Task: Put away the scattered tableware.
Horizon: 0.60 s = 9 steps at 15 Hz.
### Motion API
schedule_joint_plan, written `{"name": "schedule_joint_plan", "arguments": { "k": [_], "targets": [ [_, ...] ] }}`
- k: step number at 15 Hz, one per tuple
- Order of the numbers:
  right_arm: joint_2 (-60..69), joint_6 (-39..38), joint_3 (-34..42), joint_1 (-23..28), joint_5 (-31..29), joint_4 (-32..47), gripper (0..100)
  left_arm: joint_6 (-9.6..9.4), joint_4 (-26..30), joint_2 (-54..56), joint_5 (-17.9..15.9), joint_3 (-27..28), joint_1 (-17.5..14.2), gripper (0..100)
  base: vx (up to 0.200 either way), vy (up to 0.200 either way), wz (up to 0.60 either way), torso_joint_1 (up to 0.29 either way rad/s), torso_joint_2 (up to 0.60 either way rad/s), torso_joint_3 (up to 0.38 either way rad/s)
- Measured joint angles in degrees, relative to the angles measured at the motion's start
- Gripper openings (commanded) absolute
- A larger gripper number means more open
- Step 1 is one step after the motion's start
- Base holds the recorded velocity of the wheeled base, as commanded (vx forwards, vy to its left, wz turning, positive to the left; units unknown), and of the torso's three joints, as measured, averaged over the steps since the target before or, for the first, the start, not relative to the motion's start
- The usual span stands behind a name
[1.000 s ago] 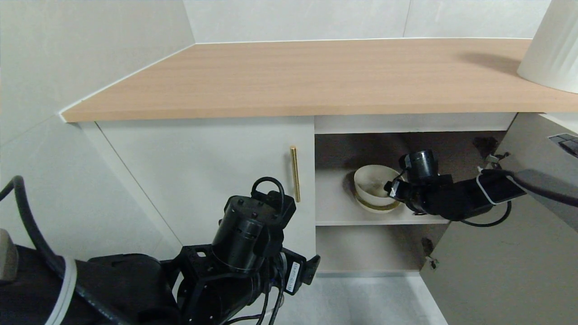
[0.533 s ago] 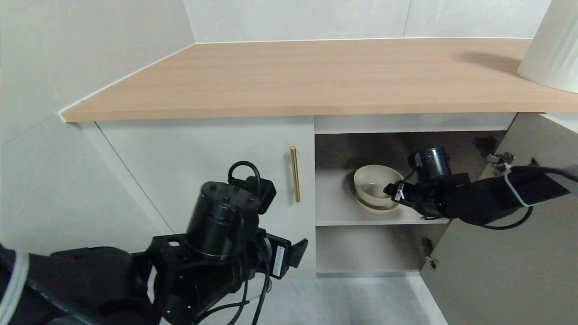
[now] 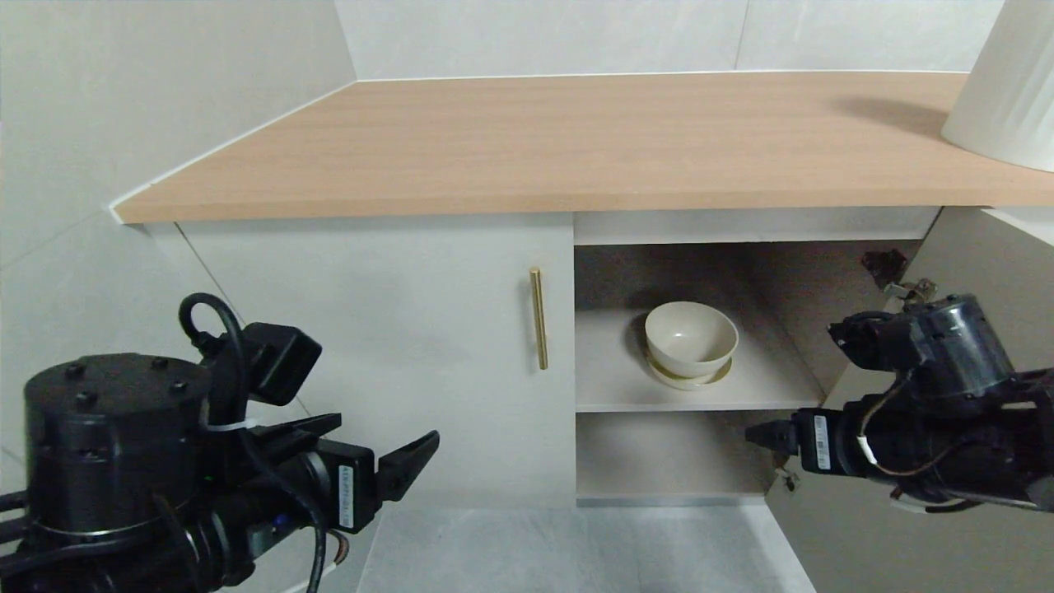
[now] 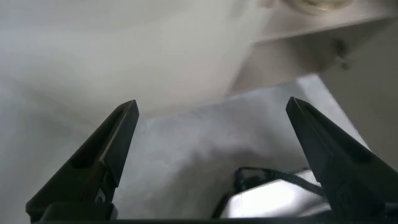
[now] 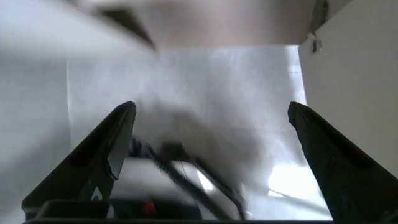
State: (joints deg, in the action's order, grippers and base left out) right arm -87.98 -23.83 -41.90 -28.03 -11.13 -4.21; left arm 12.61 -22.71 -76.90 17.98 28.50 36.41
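Where the cabinet (image 3: 790, 280) door stands open, upper shelf (image 3: 609, 371) holds a cream bowl (image 3: 690, 339), apparently on a plate (image 3: 687, 382). Left gripper (image 4: 211, 106), right gripper (image 5: 211, 109): fingers apart, both empty. Sticker (image 3: 346, 498) print unreadable.

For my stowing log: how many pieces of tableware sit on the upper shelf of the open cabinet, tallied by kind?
Round cream bowl: 1
Shallow pale plate under the bowl: 1
Total: 2
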Motion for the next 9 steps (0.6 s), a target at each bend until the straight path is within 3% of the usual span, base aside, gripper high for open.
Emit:
{"name": "schedule_joint_plan", "arguments": {
  "k": [4,9],
  "targets": [
    [7.4,5.8,5.5,-2.3,2.1,0.3,100,-0.16,-0.1,2.8,0.1,-2.5,-0.9,100,0.000,0.000,0.00,0.000,0.00,0.000],
    [9.2,6.8,7.1,-3.0,2.0,0.4,100,-1.91,-0.1,2.3,0.8,-3.0,-0.7,100,-0.200,0.000,0.00,0.001,0.00,0.005]
  ]
}}
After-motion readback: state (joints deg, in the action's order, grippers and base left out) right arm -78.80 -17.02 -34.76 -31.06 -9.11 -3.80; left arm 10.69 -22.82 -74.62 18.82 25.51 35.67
